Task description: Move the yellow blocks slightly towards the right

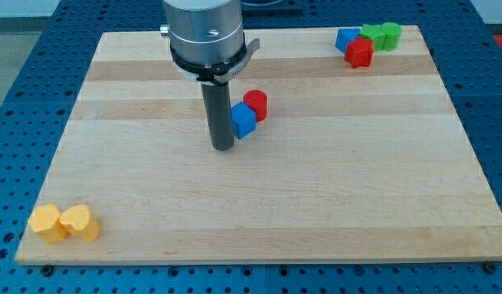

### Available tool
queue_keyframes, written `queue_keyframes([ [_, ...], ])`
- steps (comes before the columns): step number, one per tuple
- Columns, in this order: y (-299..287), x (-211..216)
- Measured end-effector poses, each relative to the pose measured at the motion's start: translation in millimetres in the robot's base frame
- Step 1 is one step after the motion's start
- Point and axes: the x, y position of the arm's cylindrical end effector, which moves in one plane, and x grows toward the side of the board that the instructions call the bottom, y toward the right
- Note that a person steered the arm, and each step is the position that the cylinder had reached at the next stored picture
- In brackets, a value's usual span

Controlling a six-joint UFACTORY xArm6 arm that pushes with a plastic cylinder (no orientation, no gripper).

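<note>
Two yellow blocks lie side by side at the board's bottom left corner: a hexagon-like one on the left and a heart-shaped one touching it on the right. My tip rests on the board near the middle, far up and to the right of the yellow blocks. It stands just left of a blue block that touches a red cylinder.
At the top right corner sits a cluster: a blue block, a red block and two green blocks. The wooden board lies on a blue perforated table.
</note>
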Motion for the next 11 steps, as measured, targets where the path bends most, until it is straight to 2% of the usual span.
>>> queue_keyframes([
  [1, -4.4, 5.0],
  [3, -18.6, 55.4],
  [4, -102.7, 55.4],
  [5, -211.6, 55.4],
  [6, -246.4, 54.1],
  [7, -247.4, 62.1],
  [8, -247.3, 112.8],
  [11, -234.9, 132.6],
])
